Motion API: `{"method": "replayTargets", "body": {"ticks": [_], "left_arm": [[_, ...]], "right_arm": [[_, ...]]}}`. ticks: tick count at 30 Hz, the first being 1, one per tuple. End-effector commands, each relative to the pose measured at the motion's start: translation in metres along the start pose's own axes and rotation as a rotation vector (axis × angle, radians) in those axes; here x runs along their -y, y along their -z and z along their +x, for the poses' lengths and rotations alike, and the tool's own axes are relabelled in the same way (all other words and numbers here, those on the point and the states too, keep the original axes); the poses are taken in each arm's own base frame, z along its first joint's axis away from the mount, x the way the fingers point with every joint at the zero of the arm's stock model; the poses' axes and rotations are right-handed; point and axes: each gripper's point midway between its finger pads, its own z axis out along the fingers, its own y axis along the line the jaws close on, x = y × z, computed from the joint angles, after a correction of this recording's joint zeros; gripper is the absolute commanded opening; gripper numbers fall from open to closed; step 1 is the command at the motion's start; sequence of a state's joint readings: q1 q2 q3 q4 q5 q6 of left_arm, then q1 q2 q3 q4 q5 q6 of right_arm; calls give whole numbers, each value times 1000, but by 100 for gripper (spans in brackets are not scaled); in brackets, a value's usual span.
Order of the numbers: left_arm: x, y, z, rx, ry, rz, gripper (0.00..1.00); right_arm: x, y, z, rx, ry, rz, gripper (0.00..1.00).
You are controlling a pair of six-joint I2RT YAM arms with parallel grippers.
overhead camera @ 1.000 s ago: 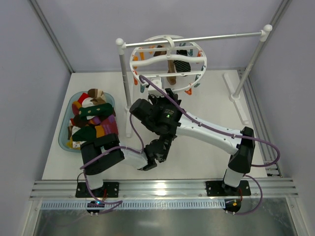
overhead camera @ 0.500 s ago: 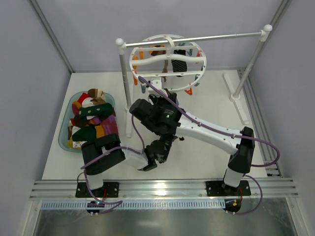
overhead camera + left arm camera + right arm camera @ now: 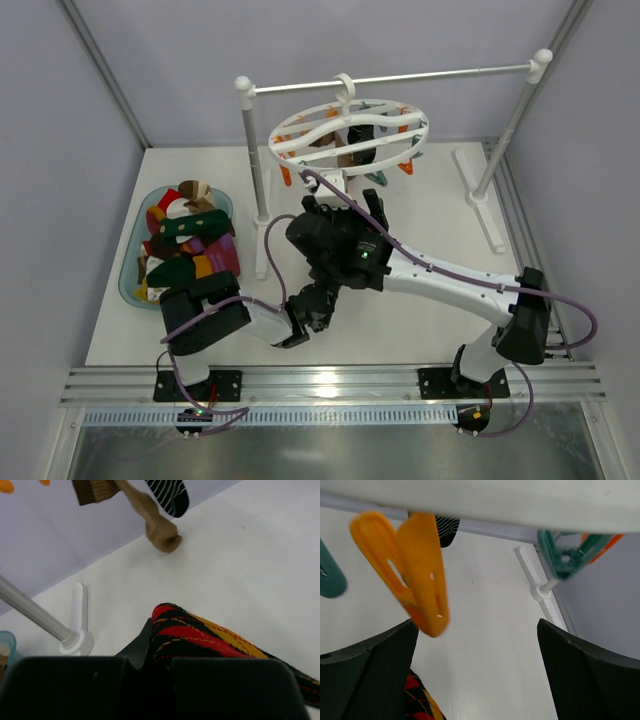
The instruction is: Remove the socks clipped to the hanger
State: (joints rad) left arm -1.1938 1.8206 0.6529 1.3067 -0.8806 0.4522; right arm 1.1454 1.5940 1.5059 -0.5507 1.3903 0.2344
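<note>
The white ring hanger (image 3: 348, 128) hangs tilted from the rack bar, and its rim (image 3: 495, 500) runs across the top of the right wrist view. A brown sock (image 3: 150, 515) and a black-white striped sock (image 3: 172, 495) are still clipped to it. My right gripper (image 3: 348, 202) (image 3: 476, 630) stands wide open just below the ring, holding nothing, with an orange clip (image 3: 422, 580) hanging by its left finger. My left gripper (image 3: 318, 298) (image 3: 160, 652) is low over the table, shut on a red, black and yellow diamond sock (image 3: 200, 640), which also shows in the right wrist view (image 3: 420, 700).
A bluish tray (image 3: 130, 275) at the left holds a heap of several socks (image 3: 185, 240). The white-posted rack (image 3: 252, 160) with its metal bar (image 3: 420, 75) stands at the back; its right foot (image 3: 475, 175) rests on the table. A teal clip (image 3: 560, 555) hangs at the right.
My right gripper has sprung open and drawn back and rightward, its elbow swinging right. The hanger has tilted and swung right. The left arm has barely moved.
</note>
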Motion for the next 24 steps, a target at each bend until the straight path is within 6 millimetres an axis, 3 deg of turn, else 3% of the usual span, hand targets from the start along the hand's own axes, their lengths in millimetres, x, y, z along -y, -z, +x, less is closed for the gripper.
{"method": "replayTargets", "body": {"ticks": [1, 2, 4, 6, 8, 9, 10, 12, 13, 20, 24], "left_arm": [[-62, -4, -42, 137, 282, -166, 0], [-75, -5, -37, 130, 290, -193, 0], [-93, -3, -29, 113, 305, -220, 0], [-113, -10, -18, 82, 336, -250, 0], [-127, -15, -7, 19, 340, -238, 0], [-132, -19, -4, 10, 425, -233, 0], [-148, -29, 2, 4, 468, -221, 0], [-167, -29, 7, -33, 559, -214, 0], [-189, -30, 14, -43, 571, -256, 0], [-269, -7, 24, -124, 625, -500, 0], [-297, 19, 17, -115, 689, -595, 0]], "right_arm": [[6, 11, 0, 19, -78, -117, 100], [6, 11, 17, 18, -51, -146, 100], [14, 18, 7, 55, -157, -237, 100], [17, 20, 21, 67, -185, -270, 100], [36, 21, 20, 87, -241, -275, 100], [37, 21, 30, 90, -245, -278, 100], [41, 20, 33, 93, -253, -276, 100], [51, 19, 40, 102, -278, -283, 100], [53, 18, 45, 101, -275, -286, 100], [78, 6, 63, 129, -387, -305, 100], [93, -8, 82, 112, -419, -293, 100]]}}
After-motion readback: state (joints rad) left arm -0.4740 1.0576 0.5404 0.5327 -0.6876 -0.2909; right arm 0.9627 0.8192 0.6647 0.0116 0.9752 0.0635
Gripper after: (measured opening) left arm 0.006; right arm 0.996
